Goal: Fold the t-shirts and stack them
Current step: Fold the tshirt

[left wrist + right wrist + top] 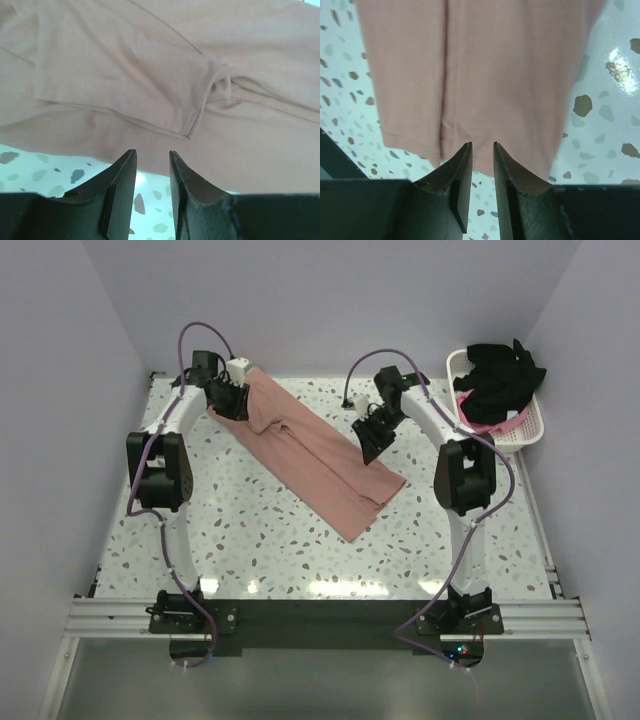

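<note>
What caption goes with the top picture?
Left gripper and right gripper above a salmon-pink t-shirt; black shirt in white basket.

From high at the near side, one camera looks down on the whole desk [230,540]. The wrist cameras look close past the left hand [152,167] and the right hand [482,150] at the shirt [310,455] just beyond their tips. All three share it.

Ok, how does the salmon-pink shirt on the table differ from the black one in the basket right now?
The salmon-pink shirt lies flat, folded into a long narrow diagonal strip; the black shirt is a crumpled heap. The salmon-pink shirt is out on the table between the arms; the black shirt sits in the white basket at the far right, on top of a brighter pink shirt. Both are plain soft cloth.
</note>
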### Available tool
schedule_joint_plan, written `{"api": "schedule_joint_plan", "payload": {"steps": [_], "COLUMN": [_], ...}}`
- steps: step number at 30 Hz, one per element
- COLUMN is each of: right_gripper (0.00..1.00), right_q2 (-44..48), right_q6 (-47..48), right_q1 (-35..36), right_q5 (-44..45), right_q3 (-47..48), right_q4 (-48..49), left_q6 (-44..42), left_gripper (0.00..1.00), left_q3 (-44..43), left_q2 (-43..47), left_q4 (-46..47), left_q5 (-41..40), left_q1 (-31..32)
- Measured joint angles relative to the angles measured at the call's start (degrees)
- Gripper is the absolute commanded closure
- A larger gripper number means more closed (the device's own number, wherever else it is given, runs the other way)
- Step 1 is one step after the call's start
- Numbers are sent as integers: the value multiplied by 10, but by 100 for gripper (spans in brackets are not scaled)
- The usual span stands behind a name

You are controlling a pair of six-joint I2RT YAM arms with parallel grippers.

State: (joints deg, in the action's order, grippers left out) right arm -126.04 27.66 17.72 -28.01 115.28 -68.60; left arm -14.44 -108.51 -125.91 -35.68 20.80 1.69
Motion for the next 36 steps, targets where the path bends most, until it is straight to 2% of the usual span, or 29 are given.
{"api": "schedule_joint_plan", "payload": {"steps": [4,8,14,17,23,26,29,33,36], "right_gripper": [78,80,82,78,62,58,56,55,55], "right_q2": [-36,-37,32,72,122,122,121,120,114], "right_q6": [-2,0,-3,-9,-37,-41,-40,-43,-50], "right_q1": [18,48,99,132,227,245,221,157,101], "right_q5": [42,77,86,67,-28,-71,-95,-108,-106], "right_q3": [-24,-109,-236,-306,-409,-405,-356,-262,-192], "right_q4": [22,52,94,113,122,117,95,89,90], "left_q6": [15,24,30,30,29,26,21,19,19], "left_gripper": [64,64,64,64,65,66,66,66,58], "left_q3": [38,62,66,69,77,74,26,-113,-226], "left_q2": [3,2,2,0,-31,-35,-66,-152,-221], "left_q4": [2,-1,1,1,12,25,22,17,21], "left_q5": [4,3,-3,-16,-19,-21,-22,-17,-13], "left_q1": [0,0,2,9,45,67,90,111,116]}}
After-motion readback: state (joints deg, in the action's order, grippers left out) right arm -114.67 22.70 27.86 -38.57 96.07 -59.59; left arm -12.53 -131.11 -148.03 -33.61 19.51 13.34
